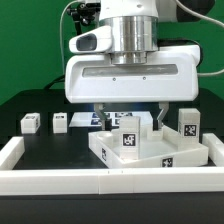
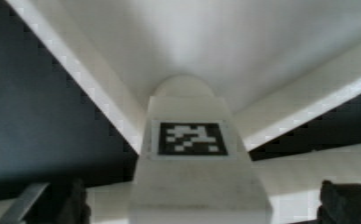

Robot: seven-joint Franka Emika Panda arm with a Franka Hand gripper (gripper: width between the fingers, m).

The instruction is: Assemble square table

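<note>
The square table's white slab (image 1: 160,152) lies at the exterior view's right, with black-and-white tags on its sides. A white leg post (image 1: 128,138) with a tag stands upright at its near left corner. My gripper (image 1: 130,114) hangs right above that post, open. In the wrist view the tagged leg post (image 2: 191,140) rises between my two dark fingertips (image 2: 52,205), with a gap on each side. My gripper (image 2: 198,206) touches nothing, and the slab (image 2: 212,50) fills the background.
A second leg post (image 1: 188,122) stands at the slab's far right. Two small leg posts (image 1: 29,123) (image 1: 60,122) lie on the black table at the left. The marker board (image 1: 86,119) lies behind. A low white wall (image 1: 90,182) borders the front and left.
</note>
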